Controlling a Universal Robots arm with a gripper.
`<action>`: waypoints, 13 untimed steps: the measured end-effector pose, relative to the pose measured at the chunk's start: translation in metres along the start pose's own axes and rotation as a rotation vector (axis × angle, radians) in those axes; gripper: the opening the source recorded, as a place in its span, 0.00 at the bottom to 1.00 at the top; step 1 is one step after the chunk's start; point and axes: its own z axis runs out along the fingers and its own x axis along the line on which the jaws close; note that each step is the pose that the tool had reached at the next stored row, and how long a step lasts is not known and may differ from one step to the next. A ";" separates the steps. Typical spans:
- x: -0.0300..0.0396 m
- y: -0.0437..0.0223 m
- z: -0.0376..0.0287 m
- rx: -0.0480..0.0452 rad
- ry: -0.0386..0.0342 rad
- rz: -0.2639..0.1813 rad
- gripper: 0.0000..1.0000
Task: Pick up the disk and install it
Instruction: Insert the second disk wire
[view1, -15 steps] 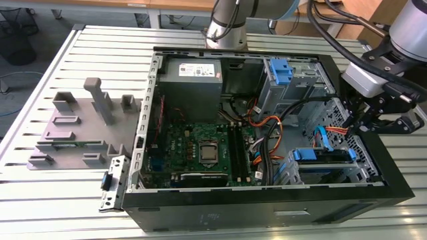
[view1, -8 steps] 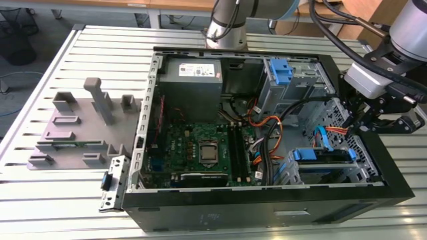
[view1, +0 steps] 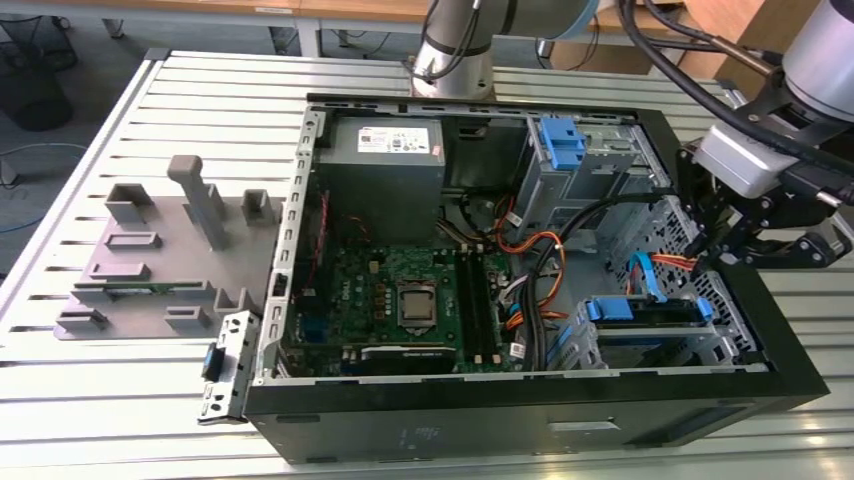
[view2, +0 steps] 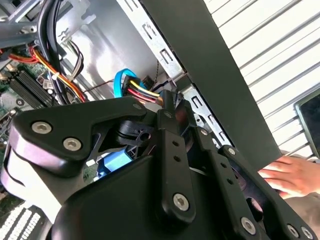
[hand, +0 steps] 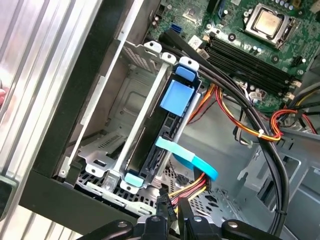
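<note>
The disk (hand: 167, 130) stands on edge inside the metal drive cage (hand: 112, 150) in the corner of the open computer case. Its blue carrier frame and tab face up. In the exterior view the disk (view1: 645, 310) lies in the cage at the case's near right. My gripper (hand: 172, 212) hovers just off the disk's connector end, beside the blue ribbon cable (hand: 187, 157) and the red-yellow power plug (hand: 192, 187). The fingers are slightly open with nothing between them. In the exterior view the gripper (view1: 727, 250) hangs over the case's right wall.
Black cable bundles (hand: 240, 110) cross the case beside the cage. The motherboard (view1: 400, 300), grey power supply (view1: 387, 150) and a second blue carrier (view1: 563, 140) are inside the case. A grey fixture plate (view1: 160, 260) lies on the slatted table. A person's hand (view2: 295, 175) rests outside the case.
</note>
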 end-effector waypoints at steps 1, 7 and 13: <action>0.0000 -0.0001 0.0000 -0.0017 -0.0005 -0.006 0.24; 0.0011 -0.0026 -0.0024 -0.0109 -0.0059 -0.018 0.24; 0.0023 -0.0052 -0.0022 -0.0120 -0.0063 -0.019 0.24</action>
